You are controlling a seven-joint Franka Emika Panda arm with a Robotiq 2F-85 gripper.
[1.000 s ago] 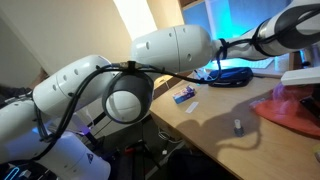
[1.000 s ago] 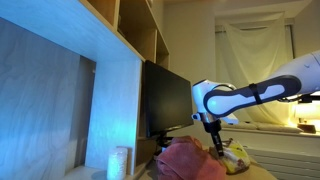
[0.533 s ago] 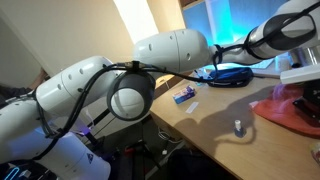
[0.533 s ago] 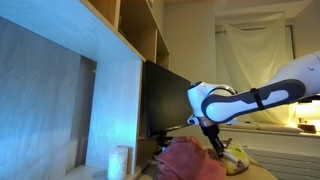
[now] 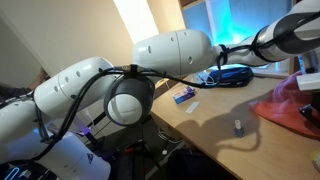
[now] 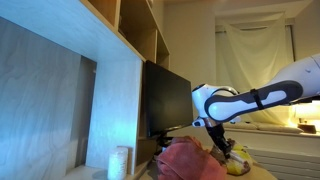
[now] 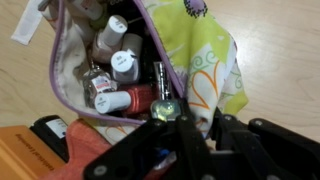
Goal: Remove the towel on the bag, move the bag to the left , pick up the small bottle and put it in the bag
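Below the open bag [image 7: 207, 62] of small bottles [image 7: 122, 63], the dark, blurred hand [image 7: 186, 136], its spread indiscernible

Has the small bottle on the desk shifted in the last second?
No. The small bottle stands in the same spot, just as far from the blue box as before.

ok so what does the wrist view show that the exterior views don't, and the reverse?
Wrist view only: the inside of the open bag, packed with bottles, mostly white-capped, with one red one lying among them.

Exterior views only: the monitor, a small bottle standing alone on the desk, and the whole arm.

Shared: the yellow-green bag, the wooden desk, and the gripper close over the bag. None of the views shows whether it's open or shut.
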